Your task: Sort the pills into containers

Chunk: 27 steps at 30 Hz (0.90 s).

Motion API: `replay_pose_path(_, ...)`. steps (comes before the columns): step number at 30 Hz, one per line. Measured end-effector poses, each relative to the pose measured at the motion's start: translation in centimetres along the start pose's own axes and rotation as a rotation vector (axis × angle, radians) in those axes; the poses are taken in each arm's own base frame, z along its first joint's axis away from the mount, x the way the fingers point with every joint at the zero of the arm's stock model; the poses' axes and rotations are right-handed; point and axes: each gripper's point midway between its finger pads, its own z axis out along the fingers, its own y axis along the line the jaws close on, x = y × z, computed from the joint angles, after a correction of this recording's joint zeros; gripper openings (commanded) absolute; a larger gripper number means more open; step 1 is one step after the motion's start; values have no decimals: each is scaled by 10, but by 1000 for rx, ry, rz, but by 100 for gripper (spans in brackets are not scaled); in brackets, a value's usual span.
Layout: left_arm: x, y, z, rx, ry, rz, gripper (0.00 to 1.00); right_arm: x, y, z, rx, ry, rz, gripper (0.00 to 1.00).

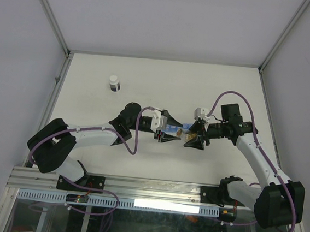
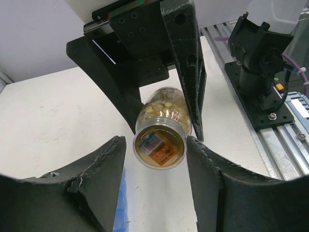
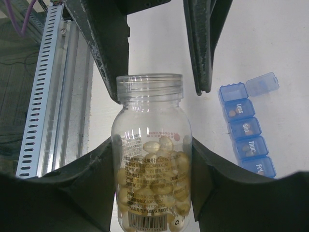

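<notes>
A clear uncapped bottle (image 3: 152, 159) holds the pills (image 3: 166, 181), pale yellow-amber ovals. My right gripper (image 3: 152, 142) is shut on the bottle's body and holds it tilted above the table, mouth toward the left arm. My left gripper (image 2: 155, 142) is open, one finger on either side of the bottle's mouth end (image 2: 161, 147); the right-hand finger is close against the rim and a thin gap shows on the other side. From above the two grippers (image 1: 175, 130) (image 1: 190, 133) meet at mid-table. The containers, a blue organiser strip (image 3: 247, 137), lie beside and below the bottle, one lid flipped open (image 3: 261, 83). Small brown pieces show in some compartments.
A small white-capped vial (image 1: 114, 83) stands alone at the back left of the white table. The slotted aluminium rail (image 3: 46, 96) runs along the near edge, with the right arm's base (image 2: 260, 72) bolted to it. Grey walls enclose the table on three sides.
</notes>
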Motion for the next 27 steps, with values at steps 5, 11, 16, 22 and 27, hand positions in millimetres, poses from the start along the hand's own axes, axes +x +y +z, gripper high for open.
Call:
replay_pose_path(5, -5, -5, 1, 20, -16, -43, 33, 0, 0, 0, -1, -1, 0, 0)
replay_pose_path(11, -8, -8, 0, 3, -35, -167, 15, -2, 3, 0, -14, -13, 6, 0)
replay_pose_path(16, -8, -10, 3, -91, -30, -261, 3, 0, 5, 0, -18, -7, 21, 0)
replay_pose_path(22, -9, -8, 7, -292, -5, -435, 2, 2, 5, -1, -12, 1, 25, 0)
replay_pose_path(27, -4, -4, 7, -406, 4, -601, 36, 5, 1, -2, 6, 18, 14, 0)
